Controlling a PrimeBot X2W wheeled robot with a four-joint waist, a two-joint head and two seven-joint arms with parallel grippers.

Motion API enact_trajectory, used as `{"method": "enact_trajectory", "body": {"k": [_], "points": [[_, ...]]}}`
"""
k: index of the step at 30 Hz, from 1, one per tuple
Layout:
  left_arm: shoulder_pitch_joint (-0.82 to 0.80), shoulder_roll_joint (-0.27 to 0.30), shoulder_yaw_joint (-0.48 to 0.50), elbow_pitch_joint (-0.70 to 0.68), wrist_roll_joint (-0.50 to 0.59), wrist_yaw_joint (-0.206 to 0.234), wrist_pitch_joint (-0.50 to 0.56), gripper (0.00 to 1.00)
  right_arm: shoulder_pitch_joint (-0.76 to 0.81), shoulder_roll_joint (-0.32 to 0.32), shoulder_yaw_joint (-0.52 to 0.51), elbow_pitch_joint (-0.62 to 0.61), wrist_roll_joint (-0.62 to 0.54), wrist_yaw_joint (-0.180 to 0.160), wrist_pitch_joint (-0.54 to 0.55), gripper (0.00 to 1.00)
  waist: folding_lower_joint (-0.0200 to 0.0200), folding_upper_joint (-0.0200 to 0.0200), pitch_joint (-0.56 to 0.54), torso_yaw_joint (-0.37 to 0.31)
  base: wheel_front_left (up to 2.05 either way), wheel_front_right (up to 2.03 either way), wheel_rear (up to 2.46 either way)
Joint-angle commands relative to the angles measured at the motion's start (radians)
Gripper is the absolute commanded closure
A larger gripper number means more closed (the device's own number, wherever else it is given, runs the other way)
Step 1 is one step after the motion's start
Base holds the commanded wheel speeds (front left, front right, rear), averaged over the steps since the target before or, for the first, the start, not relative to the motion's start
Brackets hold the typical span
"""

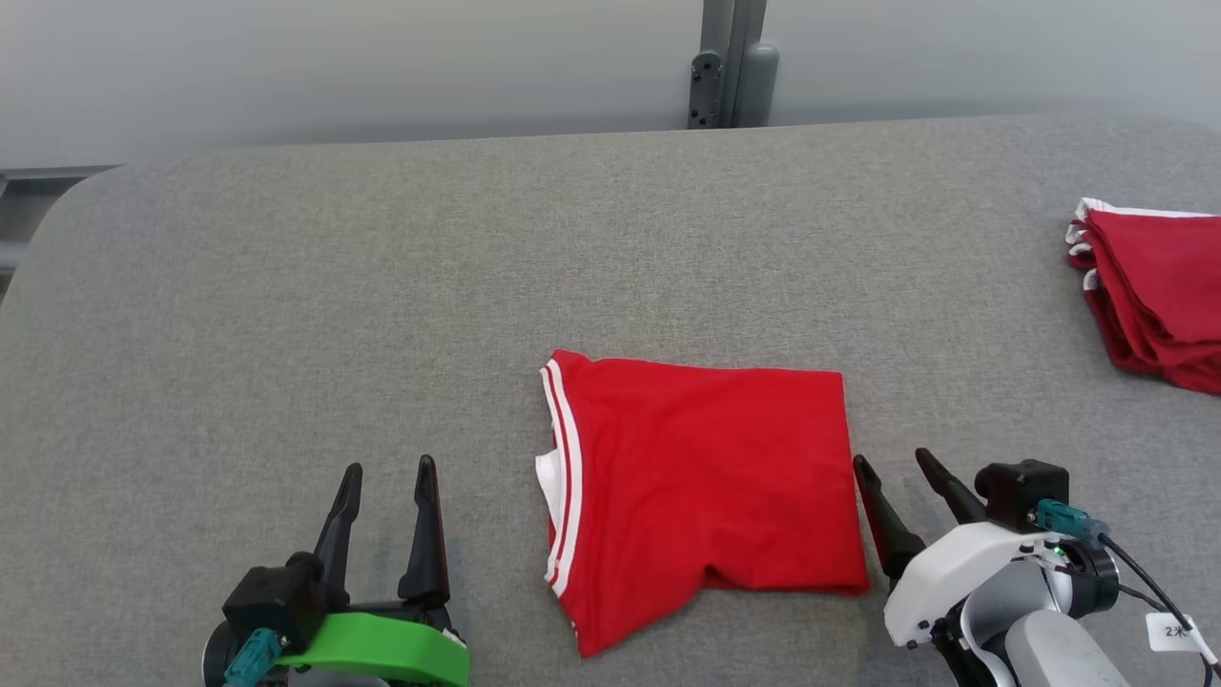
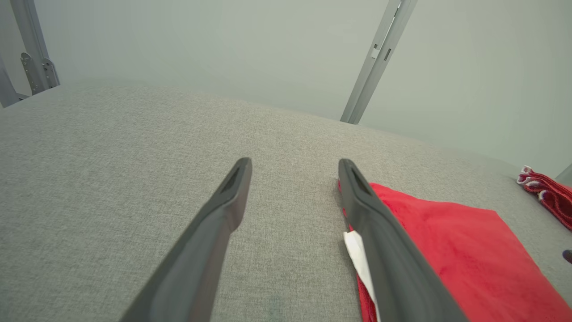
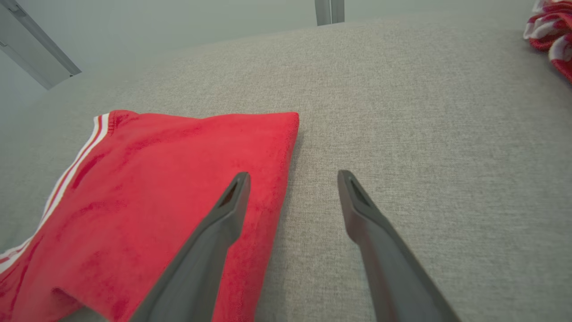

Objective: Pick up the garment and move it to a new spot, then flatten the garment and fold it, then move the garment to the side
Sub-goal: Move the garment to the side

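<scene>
Two claws gaped fully, holding nothing. Folded red garment (image 1: 706, 477) lay just left of the right gripper (image 1: 892, 457), somewhat right of the left gripper (image 1: 391, 465). Judged light, limp, layers liable to slide; pinch all layers at the nearest edge.

Red garment (image 1: 706, 487) with white-striped trim, folded into a flat rectangle; lies near-centre on grey surface (image 1: 382, 286).
</scene>
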Motion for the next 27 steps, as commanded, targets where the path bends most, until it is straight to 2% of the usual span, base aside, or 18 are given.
{"method": "enact_trajectory", "body": {"k": [1,8,9,11,13,14,20,27], "points": [[-0.013,0.002,-0.002,-0.001,-0.007,0.005,0.000,0.00,-0.023,-0.012,0.009,0.021,0.021,-0.001,0.012,0.00,0.0000,0.0000,0.021,0.028,0.00,0.00,0.00],[-0.016,0.002,-0.011,0.002,-0.016,0.012,0.000,0.00,-0.078,-0.027,0.060,0.132,0.129,-0.001,0.071,0.00,0.0000,0.0000,0.033,0.069,0.00,0.00,0.00],[-0.015,0.002,-0.012,0.003,-0.017,0.012,0.000,0.00,-0.085,-0.031,0.073,0.146,0.147,-0.001,0.078,0.08,0.0000,0.0000,0.033,0.072,0.00,0.00,0.00],[-0.014,0.002,-0.012,0.004,-0.017,0.013,0.000,0.00,-0.098,-0.041,0.101,0.169,0.173,-0.001,0.089,0.55,0.0000,0.0000,0.032,0.075,0.00,0.00,0.00],[-0.012,0.002,-0.009,0.004,-0.015,0.013,0.000,0.00,-0.113,-0.048,0.124,0.186,0.190,-0.001,0.089,0.82,0.0000,0.0000,0.029,0.073,0.00,0.00,0.00],[-0.010,0.002,-0.008,0.005,-0.013,0.013,0.000,0.00,-0.122,-0.055,0.138,0.190,0.195,-0.001,0.084,0.99,0.0000,0.0000,0.027,0.071,0.00,0.00,0.00],[0.007,0.002,-0.005,0.004,0.001,0.008,0.000,0.00,-0.162,-0.103,0.165,0.196,0.195,-0.001,0.029,1.00,0.0000,0.0000,0.012,0.019,0.00,0.00,0.00],[0.006,0.002,-0.009,-0.003,0.015,-0.001,0.000,0.00,-0.189,-0.189,0.125,0.161,0.165,-0.001,-0.009,1.00,0.0000,0.0000,0.015,-0.106,0.00,0.00,0.00]]}}
